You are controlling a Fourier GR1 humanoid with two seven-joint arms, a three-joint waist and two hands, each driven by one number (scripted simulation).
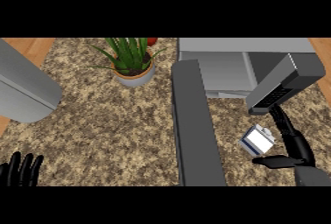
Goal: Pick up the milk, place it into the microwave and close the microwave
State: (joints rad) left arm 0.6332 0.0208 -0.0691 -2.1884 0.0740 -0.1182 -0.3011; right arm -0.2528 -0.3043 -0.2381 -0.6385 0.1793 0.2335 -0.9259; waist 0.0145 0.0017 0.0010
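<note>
While right hand (284, 161) fingers clamp milk (258, 141) | left hand (19, 170) fingers apart | speckled counter (110, 127)

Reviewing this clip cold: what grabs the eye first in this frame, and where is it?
The microwave at the upper right stands open, its long dark door swung out down the middle of the counter. Right of the door, the right hand reaches around a small milk carton, tilted near the oven's front. A potted plant sits at the top centre, and the left hand rests open at the lower left.
</note>
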